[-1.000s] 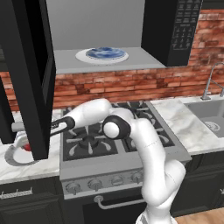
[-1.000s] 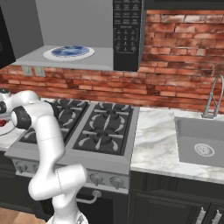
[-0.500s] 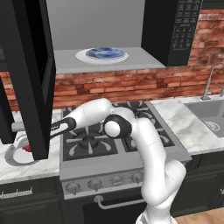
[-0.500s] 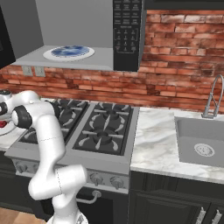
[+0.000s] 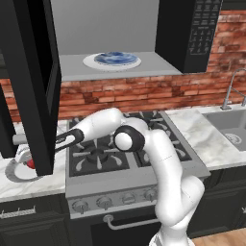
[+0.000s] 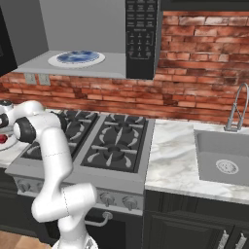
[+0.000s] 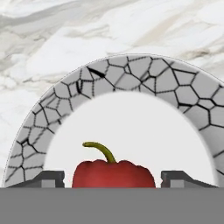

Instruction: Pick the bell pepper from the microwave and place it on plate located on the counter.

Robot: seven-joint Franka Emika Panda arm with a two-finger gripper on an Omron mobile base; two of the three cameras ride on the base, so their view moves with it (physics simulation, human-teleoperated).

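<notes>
The red bell pepper (image 7: 113, 173) with its green stem sits on the plate (image 7: 131, 70), whose grey rim looks cracked, on the white marble counter (image 7: 65, 43). My gripper (image 7: 113, 178) is open right over it. One fingertip (image 7: 51, 178) stands on each side of the pepper, with a small gap to it on both sides. From the left base, the pepper (image 5: 30, 163) and plate (image 5: 13, 174) peek out beside the open black microwave door (image 5: 29, 81), which hides the hand. The microwave (image 6: 141, 39) hangs above the stove.
A white plate with a blue centre (image 5: 113, 60) lies in the microwave's grey cavity. The stove with black grates (image 6: 112, 141) lies under my arm. A sink (image 6: 221, 155) and tap are far right, and a brick wall runs behind.
</notes>
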